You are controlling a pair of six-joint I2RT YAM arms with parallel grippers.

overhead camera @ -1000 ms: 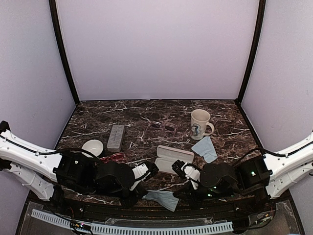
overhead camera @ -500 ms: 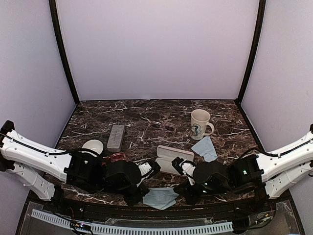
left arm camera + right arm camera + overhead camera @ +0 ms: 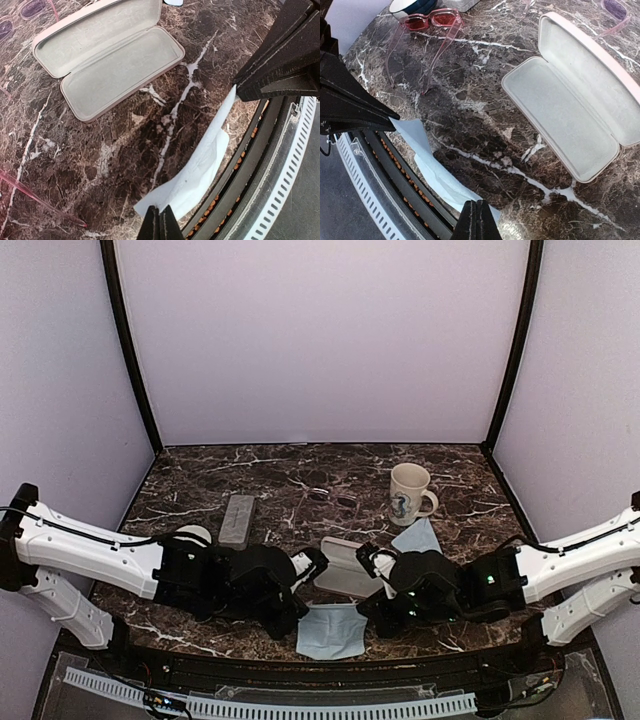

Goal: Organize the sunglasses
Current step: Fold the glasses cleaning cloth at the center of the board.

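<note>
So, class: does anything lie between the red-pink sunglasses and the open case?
Nothing visible does: only bare marble table separates the red-pink sunglasses from the open case.

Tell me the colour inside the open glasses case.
The case is pale grey inside, pink-edged; the right wrist view shows it best.

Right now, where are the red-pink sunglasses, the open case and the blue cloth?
red-pink sunglasses [image 3: 444,19]: right wrist view, on one red lens.
open case [image 3: 560,115]: right wrist view, on the grey lining of one half.
blue cloth [image 3: 330,632]: top external view, on the middle of the sheet.
</note>
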